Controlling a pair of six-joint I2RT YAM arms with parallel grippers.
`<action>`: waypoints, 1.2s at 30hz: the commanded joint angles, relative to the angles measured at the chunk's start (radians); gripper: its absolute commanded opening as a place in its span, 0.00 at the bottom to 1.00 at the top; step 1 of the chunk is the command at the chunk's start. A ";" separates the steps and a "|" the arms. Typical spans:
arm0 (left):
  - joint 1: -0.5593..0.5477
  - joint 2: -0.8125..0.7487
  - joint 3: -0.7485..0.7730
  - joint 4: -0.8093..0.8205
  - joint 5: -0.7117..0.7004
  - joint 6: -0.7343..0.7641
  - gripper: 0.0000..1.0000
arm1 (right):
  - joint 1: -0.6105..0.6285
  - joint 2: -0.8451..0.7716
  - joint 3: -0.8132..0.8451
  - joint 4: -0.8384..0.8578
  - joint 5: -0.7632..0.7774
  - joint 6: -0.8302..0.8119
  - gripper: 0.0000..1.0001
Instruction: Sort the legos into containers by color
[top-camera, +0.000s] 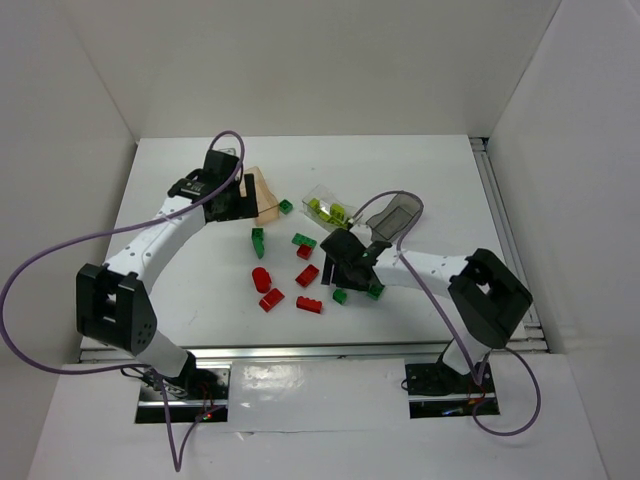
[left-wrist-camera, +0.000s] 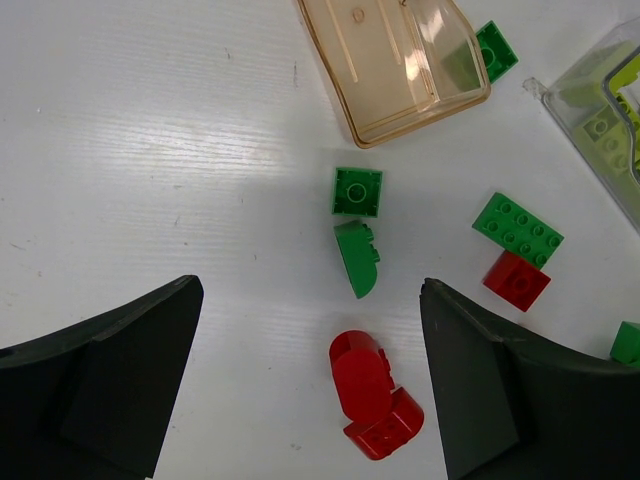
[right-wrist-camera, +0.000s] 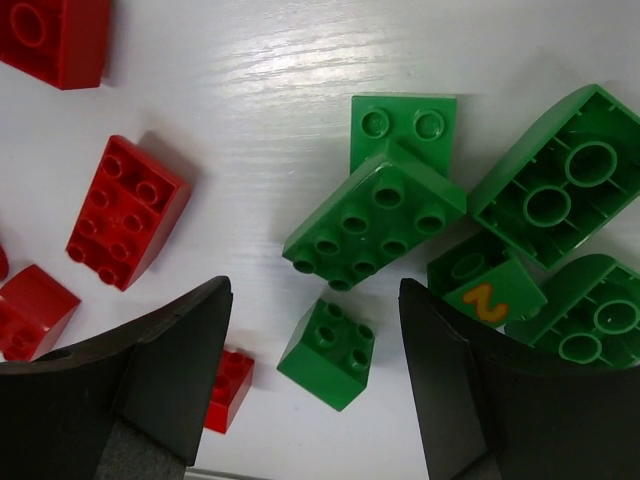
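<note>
**Table**, far middle: a row of 3, left container, middle container, right container. Several legos lie in the middle container; 1 lies between left and middle; the rest lie scattered on the near side of the row.

Three containers; at least five red legos; at least eight green legos; yellow-green legos several, uncountable.

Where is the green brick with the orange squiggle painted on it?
Find the right arm's black tool over the white table. Dark green plastic bricks crowd beside one of its fingers. Among them, by that finger, sits the small green plastic brick, the only one with an orange squiggle on a smooth face.
</note>
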 joint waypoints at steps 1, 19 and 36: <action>0.001 0.008 0.040 0.019 0.006 -0.009 0.99 | 0.000 0.026 0.057 0.020 0.048 0.004 0.73; 0.001 0.027 0.040 0.028 0.006 -0.009 0.99 | -0.020 0.115 0.152 -0.006 0.161 -0.047 0.39; 0.001 0.027 0.040 0.028 0.015 -0.009 0.99 | -0.110 0.017 0.232 -0.080 0.146 -0.209 0.53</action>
